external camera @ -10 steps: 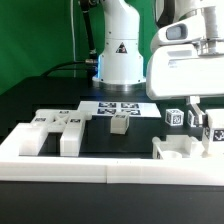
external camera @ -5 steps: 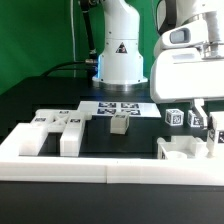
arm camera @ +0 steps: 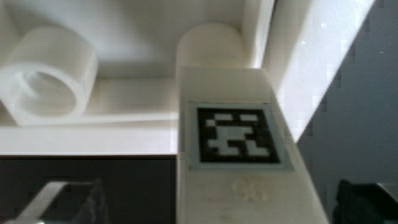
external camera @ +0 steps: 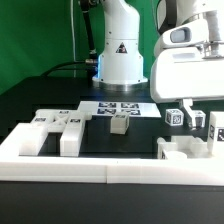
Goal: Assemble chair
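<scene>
Poised to the exterior view's right of the marker board (external camera: 120,107), tool (arm camera: 210,203) spread, seemingly clear on both sides of a tagged chair leg (arm camera: 231,120). To the exterior view's left of that board, a chair slab (external camera: 55,130); just in front, a small chair cube (external camera: 120,124).

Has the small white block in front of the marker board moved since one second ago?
No. The small white block lies at the same spot as in both earlier pictures, just in front of the marker board in the exterior view.
</scene>
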Robot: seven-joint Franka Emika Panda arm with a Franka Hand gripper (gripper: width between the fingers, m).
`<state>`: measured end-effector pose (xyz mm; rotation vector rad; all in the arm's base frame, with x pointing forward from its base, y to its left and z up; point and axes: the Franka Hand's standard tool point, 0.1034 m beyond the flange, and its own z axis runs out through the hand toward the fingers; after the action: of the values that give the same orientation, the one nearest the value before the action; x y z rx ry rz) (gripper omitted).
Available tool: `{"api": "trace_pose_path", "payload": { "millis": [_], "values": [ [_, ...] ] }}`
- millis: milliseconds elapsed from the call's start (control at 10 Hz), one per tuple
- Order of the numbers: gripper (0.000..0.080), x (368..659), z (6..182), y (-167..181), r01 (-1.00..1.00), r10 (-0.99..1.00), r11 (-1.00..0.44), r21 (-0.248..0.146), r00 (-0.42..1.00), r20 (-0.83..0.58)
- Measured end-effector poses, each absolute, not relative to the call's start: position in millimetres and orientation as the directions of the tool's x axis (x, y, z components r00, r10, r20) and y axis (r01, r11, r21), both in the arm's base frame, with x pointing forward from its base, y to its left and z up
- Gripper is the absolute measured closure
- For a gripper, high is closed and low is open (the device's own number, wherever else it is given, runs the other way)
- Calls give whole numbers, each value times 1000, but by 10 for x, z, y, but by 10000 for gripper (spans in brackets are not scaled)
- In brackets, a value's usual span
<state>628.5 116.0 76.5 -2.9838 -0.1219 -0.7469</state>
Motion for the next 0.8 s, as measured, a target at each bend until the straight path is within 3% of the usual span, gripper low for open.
{"api": "trace_pose_path", "payload": {
  "millis": [400,800],
  "values": [
    [150,6324,976,1104,114,89,-993,-29,887,453],
    [150,6252,855,1133,114,95,-993,-35,934,344]
  ]
}}
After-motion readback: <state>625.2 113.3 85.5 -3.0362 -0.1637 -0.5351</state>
